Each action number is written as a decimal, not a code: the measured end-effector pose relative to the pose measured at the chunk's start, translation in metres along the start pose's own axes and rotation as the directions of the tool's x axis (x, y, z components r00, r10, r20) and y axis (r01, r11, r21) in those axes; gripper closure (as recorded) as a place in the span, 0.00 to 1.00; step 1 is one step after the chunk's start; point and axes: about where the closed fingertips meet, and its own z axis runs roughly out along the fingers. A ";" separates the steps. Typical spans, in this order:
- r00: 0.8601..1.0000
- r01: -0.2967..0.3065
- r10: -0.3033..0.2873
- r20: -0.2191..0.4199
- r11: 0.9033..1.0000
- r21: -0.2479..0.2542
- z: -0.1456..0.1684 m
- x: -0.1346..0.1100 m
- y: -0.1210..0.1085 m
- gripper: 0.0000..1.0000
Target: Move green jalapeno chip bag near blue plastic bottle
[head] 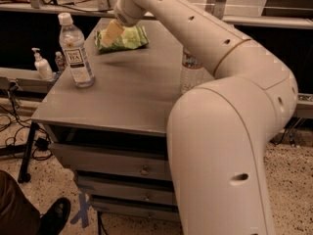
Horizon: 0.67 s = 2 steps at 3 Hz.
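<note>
The green jalapeno chip bag (128, 37) lies flat at the far left of the grey table top (122, 97). My gripper (111, 33) is at the bag's left end, low over it or touching it; I cannot tell which. The blue plastic bottle (76, 53), with a white cap and a white "TEA" label, stands upright near the table's left edge, in front of and to the left of the bag. My arm (220, 106) fills the right half of the view.
A clear water bottle (188, 72) stands on the right of the table, mostly hidden behind my arm. A small white pump bottle (41, 65) stands on a lower shelf to the left. Drawers sit below the table top. A person's shoe (51, 217) is at the bottom left.
</note>
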 end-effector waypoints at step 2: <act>0.999 -0.017 0.015 -0.031 0.998 -0.068 0.046 0.005 0.018 0.00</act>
